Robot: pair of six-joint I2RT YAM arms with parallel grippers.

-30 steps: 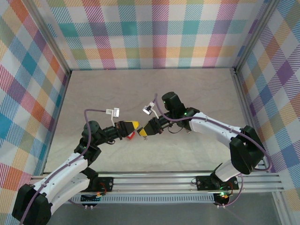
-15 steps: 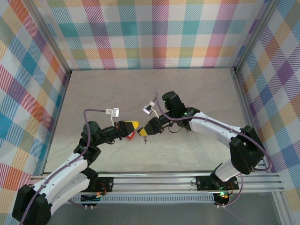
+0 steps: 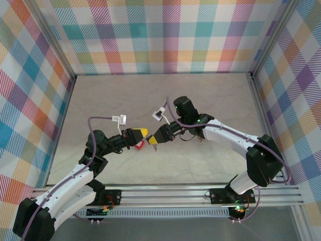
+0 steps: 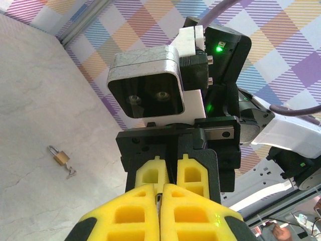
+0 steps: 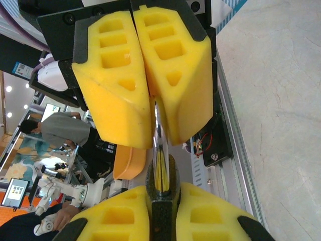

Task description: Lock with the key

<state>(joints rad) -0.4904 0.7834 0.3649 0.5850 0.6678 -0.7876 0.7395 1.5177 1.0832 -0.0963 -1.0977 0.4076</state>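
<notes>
Above the middle of the surface [image 3: 125, 100] the two arms meet tip to tip. The right claw [image 5: 161, 198] pinches a dark block, seemingly the lock [image 5: 161, 221]. The left claw [image 4: 160, 192] is pressed together on a silver strip [image 5: 159, 133], which runs into that block. The step looks like handing the block over to the left claw; next the right claw would let go. A red piece [image 3: 140, 145] sits under the left claw. Farther off, a small brass padlock [image 4: 60, 157] lies well apart, blocking nothing.

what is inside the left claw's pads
A thin metal strip runs up from the dark piece in the right claw and in between the shut pads of the left claw. The pads cover its end.
</notes>
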